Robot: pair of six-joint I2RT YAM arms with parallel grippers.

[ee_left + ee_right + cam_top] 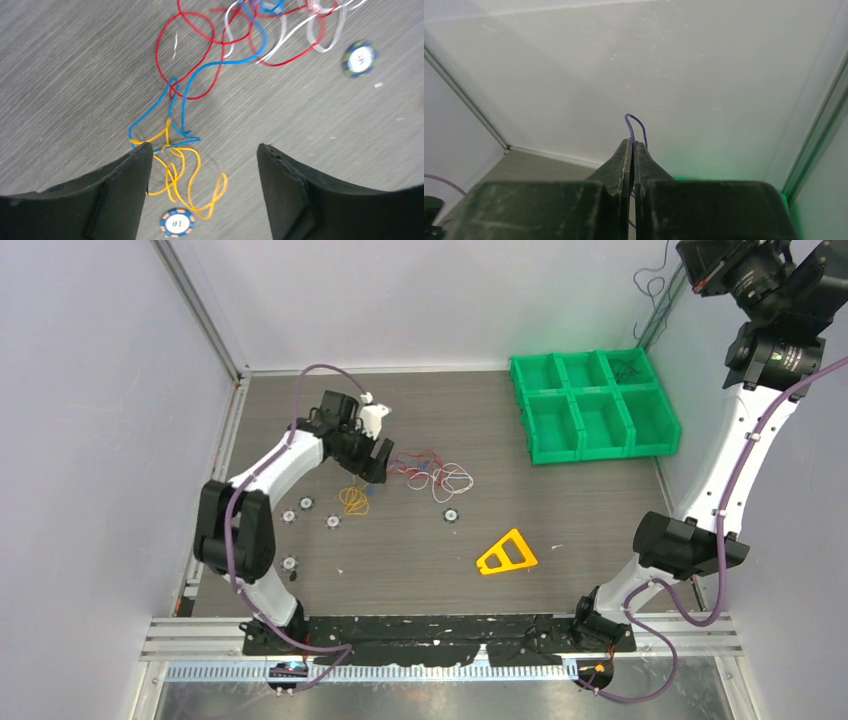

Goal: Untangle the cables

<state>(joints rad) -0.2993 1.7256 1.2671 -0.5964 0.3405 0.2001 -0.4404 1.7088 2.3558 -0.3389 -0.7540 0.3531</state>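
Observation:
The cables [432, 476] lie tangled at mid-table: red [186, 50], blue [201, 65] and white [320, 31] loops. A yellow-orange cable [186, 172] curls nearer, hooked into the blue one. In the top view it shows as a small coil [353, 500]. My left gripper [203, 146] hovers just above it, open, with the yellow-orange loops on the table between its fingers. My right gripper [632, 142] is raised high at the back right corner [705, 268], shut on a thin purple cable [638, 125] that loops above its tips and dangles by the wall [650, 282].
A green bin tray [595, 405] with several compartments stands at the back right. A yellow triangular frame [507, 554] lies front centre. Several poker chips dot the table, such as the chip [358, 58] beside the tangle and another chip [177, 223] under the left gripper.

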